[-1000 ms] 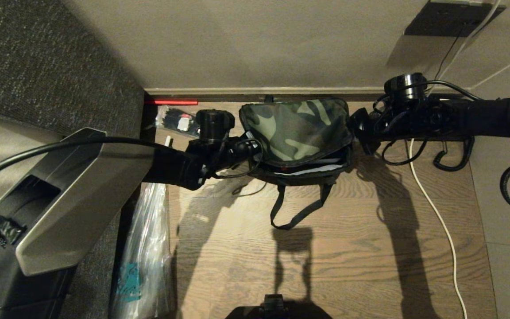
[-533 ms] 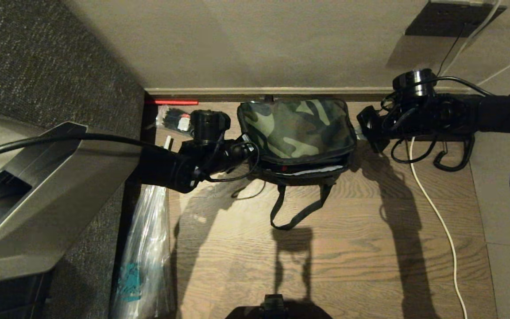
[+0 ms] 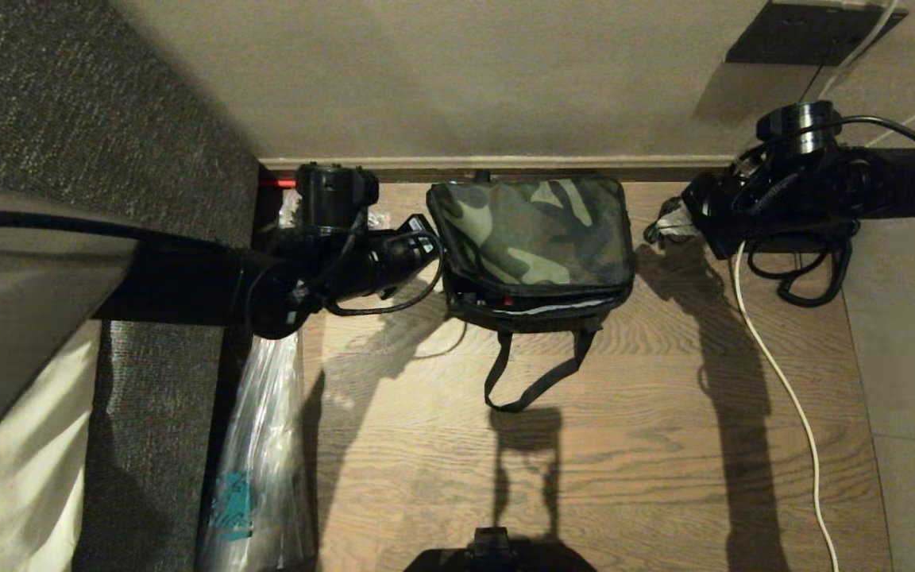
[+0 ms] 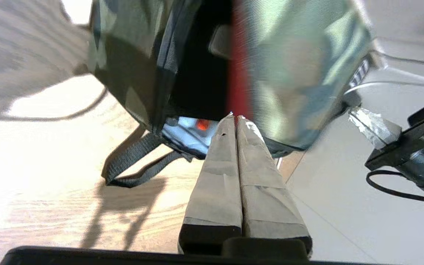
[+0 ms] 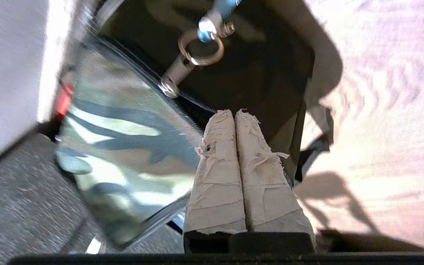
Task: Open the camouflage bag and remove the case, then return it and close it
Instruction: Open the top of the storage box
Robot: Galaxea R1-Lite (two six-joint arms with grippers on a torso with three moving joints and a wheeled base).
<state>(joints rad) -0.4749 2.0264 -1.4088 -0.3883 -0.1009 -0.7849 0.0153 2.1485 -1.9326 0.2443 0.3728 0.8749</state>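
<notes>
The camouflage bag point(image 3: 533, 230) stands on the wood floor against the wall, its lid lying down flat. A slit along the front edge shows red and silver lining point(image 3: 541, 305). My left gripper point(image 3: 428, 232) is shut and empty just off the bag's left side; in the left wrist view its tips point(image 4: 235, 117) point at the lid's red lining point(image 4: 238, 73). My right gripper point(image 3: 662, 229) is shut and empty, clear of the bag's right side. Ahead of its tips point(image 5: 233, 111) hangs the zipper pull point(image 5: 201, 49) with its light-blue loop. The case is hidden.
Grey upholstered furniture point(image 3: 68, 119) fills the left, with a clear plastic bag point(image 3: 259, 445) lying along its foot. A white cable point(image 3: 779, 381) and black coiled cable point(image 3: 803, 278) run over the floor at the right. The bag's strap handle point(image 3: 533, 381) trails toward me.
The bag's lid has dropped from raised and bulging to flat. My left gripper drew back to the left of the bag. My right gripper pulled away to the right.
</notes>
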